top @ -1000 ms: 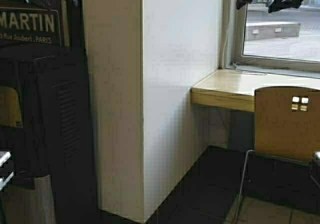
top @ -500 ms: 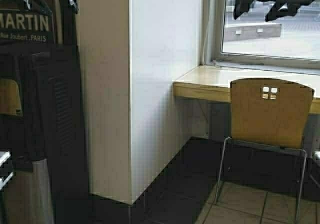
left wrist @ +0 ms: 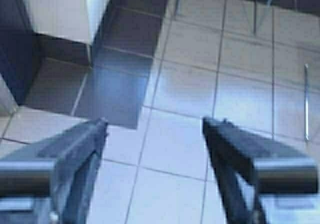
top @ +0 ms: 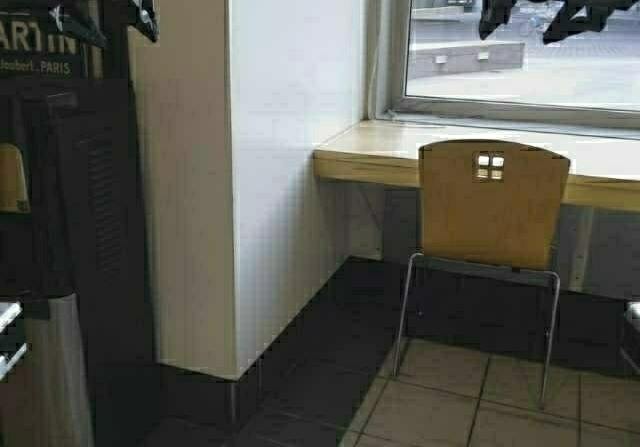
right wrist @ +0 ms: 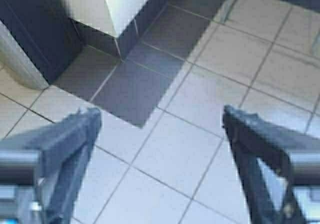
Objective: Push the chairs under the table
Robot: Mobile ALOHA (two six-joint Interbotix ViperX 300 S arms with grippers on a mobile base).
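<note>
One light tan plywood chair [top: 492,205] with four small square holes in its backrest stands on thin metal legs, its back facing me, drawn up to the pale yellow-wood table [top: 370,155] under the window. Its legs show in the left wrist view [left wrist: 256,8]. My left gripper [left wrist: 154,126] is open and empty over pale floor tiles. My right gripper [right wrist: 160,116] is also open and empty over the tiles. Both grippers show at the top of the high view; both are well short of the chair.
A white square pillar [top: 250,167] with a dark tiled base stands left of the table. A dark cabinet with a sign [top: 60,197] and a grey bin [top: 50,377] are at far left. Tiled floor [top: 440,407] lies before the chair.
The robot has turned or driven to the right: the pillar, table and chair have all shifted left in the high view, and the whole chair is now in sight.
</note>
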